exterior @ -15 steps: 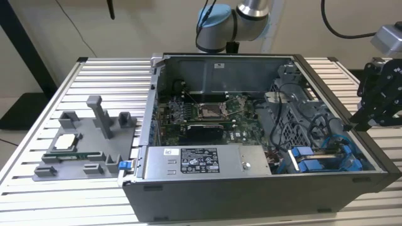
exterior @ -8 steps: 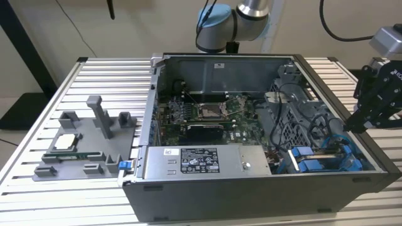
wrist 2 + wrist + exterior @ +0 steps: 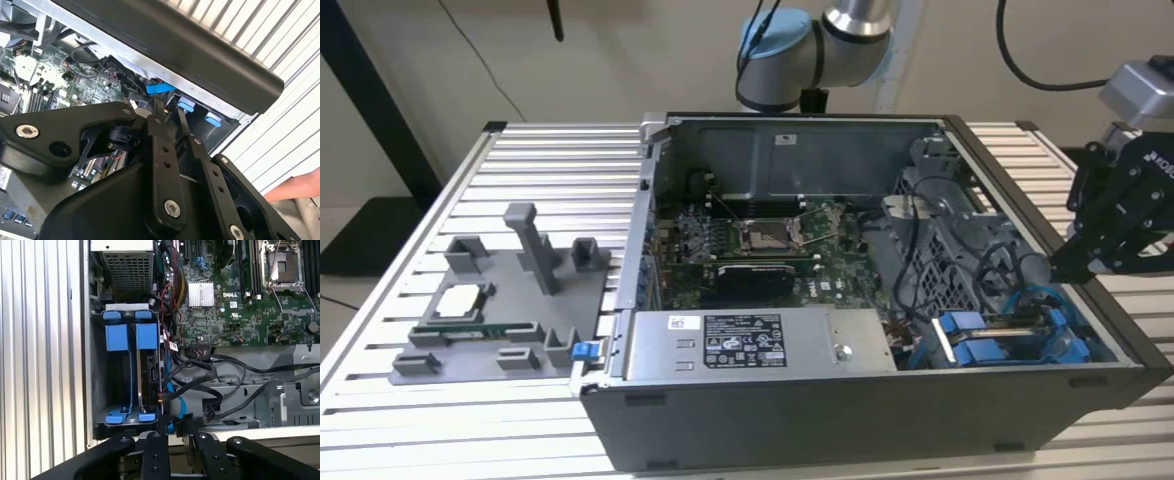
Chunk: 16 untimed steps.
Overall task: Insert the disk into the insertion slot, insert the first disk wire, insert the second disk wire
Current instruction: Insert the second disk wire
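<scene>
The disk [image 3: 149,372] stands on edge inside the insertion slot [image 3: 115,390], its connector end facing up between blue tabs. In the exterior view the slot [image 3: 1087,345] is at the case's near right corner. My gripper [image 3: 1058,272] hangs just above that corner, over the case's right wall. In both wrist views its two black fingers [image 3: 162,432] stand apart, open and empty above a blue disk wire [image 3: 160,88]. The gripper [image 3: 175,422] sits a short way from the disk's connector, and the blue wire [image 3: 170,400] runs beside the disk. In the second wrist view the gripper [image 3: 169,107] points down into the case.
A grey power supply [image 3: 747,343] fills the case's front; the green motherboard [image 3: 761,245] lies behind it. Black cables [image 3: 225,385] crowd the space beside the bay. A grey parts fixture [image 3: 494,300] stands on the slatted table at the exterior view's left. A hand [image 3: 295,190] shows beyond the case.
</scene>
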Motion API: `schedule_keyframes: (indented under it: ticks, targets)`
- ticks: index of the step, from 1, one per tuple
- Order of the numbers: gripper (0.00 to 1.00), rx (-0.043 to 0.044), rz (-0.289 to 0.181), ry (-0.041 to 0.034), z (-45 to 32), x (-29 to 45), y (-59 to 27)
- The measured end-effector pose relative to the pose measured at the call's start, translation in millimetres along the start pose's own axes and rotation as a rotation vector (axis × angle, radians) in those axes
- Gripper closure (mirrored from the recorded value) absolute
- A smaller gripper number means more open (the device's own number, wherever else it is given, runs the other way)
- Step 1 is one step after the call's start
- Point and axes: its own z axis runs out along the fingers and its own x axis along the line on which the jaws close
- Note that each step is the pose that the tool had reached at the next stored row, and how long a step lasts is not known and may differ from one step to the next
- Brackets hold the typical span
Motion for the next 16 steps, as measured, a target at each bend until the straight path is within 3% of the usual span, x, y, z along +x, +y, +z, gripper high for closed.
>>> schedule_keyframes:
  ticks: [3,9,16]
  targets:
    - [0.0,-0.0046,-0.003,-0.0041,0.5,-0.2,-3.2]
    - [0.0,-0.0214,-0.009,-0.0054,1.5,-0.7,-11.7]
    - [0.0,-0.0347,-0.014,-0.0295,3.0,-0.6,-11.9]
